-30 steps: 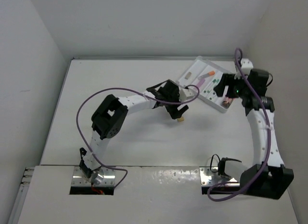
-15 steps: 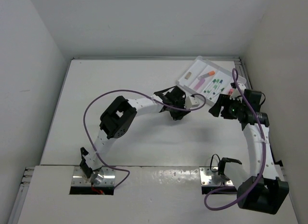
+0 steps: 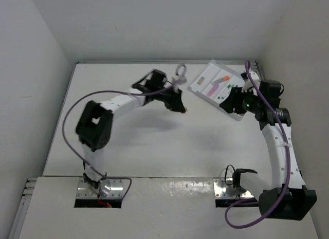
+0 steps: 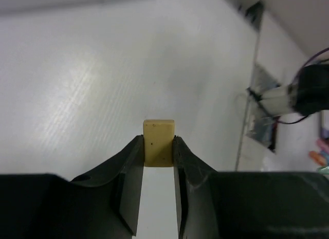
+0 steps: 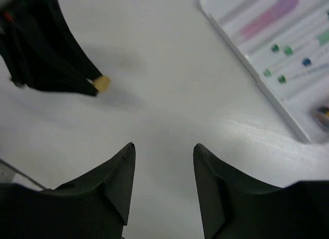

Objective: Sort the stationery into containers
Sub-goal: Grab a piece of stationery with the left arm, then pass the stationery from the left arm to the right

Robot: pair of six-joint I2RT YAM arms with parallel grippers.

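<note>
A small beige eraser block (image 4: pixel 158 141) is pinched between the fingers of my left gripper (image 4: pixel 158 146), held above the bare table. From above, that left gripper (image 3: pixel 179 105) hangs left of the white divided tray (image 3: pixel 203 77). The right wrist view shows the same eraser (image 5: pixel 102 83) at the left gripper's tip. My right gripper (image 5: pixel 164 146) is open and holds nothing; from above the right gripper (image 3: pixel 233 99) is at the tray's near edge. In the tray (image 5: pixel 255 73) lie a pink stick (image 5: pixel 270 17), green-capped pens (image 5: pixel 280 49) and an orange-tipped marker (image 3: pixel 225 76).
The tray sits at an angle in the far right corner, close to the right wall (image 3: pixel 293 49). A purple cable (image 3: pixel 77 110) loops off the left arm. Both arm bases stand on metal plates (image 3: pixel 226 190) at the near edge.
My left gripper shut on the eraser that lay on the table, lifted it and swung back and left. The right gripper moved back beside the tray and its jaws narrowed somewhat.
</note>
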